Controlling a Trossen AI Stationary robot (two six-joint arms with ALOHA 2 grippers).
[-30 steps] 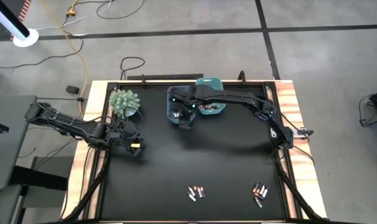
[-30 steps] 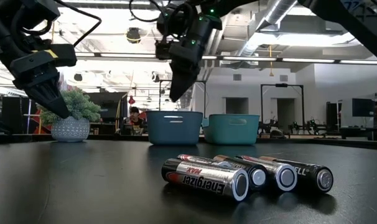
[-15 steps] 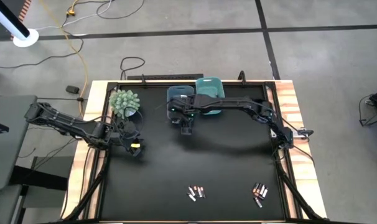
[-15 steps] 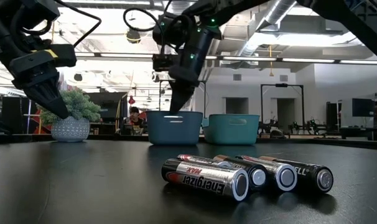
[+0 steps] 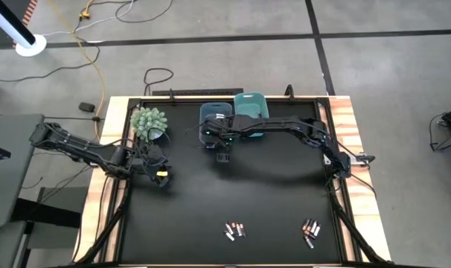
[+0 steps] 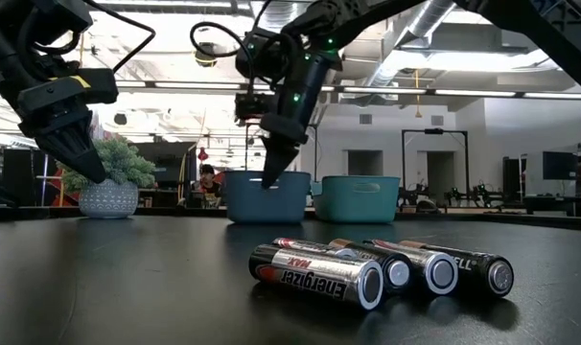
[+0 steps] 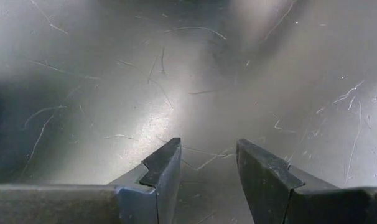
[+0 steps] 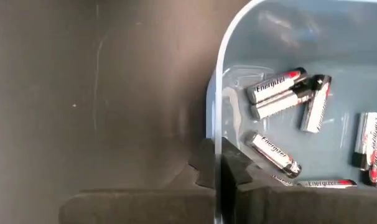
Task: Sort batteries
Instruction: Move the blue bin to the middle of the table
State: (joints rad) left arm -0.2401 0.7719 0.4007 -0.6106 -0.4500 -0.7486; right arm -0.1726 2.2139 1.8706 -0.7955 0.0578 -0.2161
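Observation:
Several batteries [image 8: 282,87] lie inside the darker blue bin [image 5: 213,113] at the table's far middle. Two more clusters of batteries [image 5: 234,229] [image 5: 309,231] lie on the black tabletop near its front edge, and one of them shows close up in the low view [image 6: 367,268]. My right gripper [image 5: 222,154] [image 6: 268,182] is down at the blue bin's near wall and is shut on it. My left gripper [image 5: 163,179] [image 7: 207,155] hangs open over bare tabletop at the left, holding nothing. My right gripper [image 8: 218,171] has the blue bin's near wall at its rim [image 8: 218,134] between its two fingers, one inside the bin and one outside. The fingers slant down from above and from the table's right. The bin stands on the table.
A teal bin [image 5: 249,104] [image 6: 360,196] stands right beside the blue one, on its right. A small potted plant [image 5: 149,121] [image 6: 108,182] sits at the far left, close to my left gripper. The wide middle of the black tabletop [image 5: 233,190] lies bare.
My right gripper has sunk from above the blue bin down to its near rim, shifting a little toward the table's near edge. The bin and the batteries have stayed where they were.

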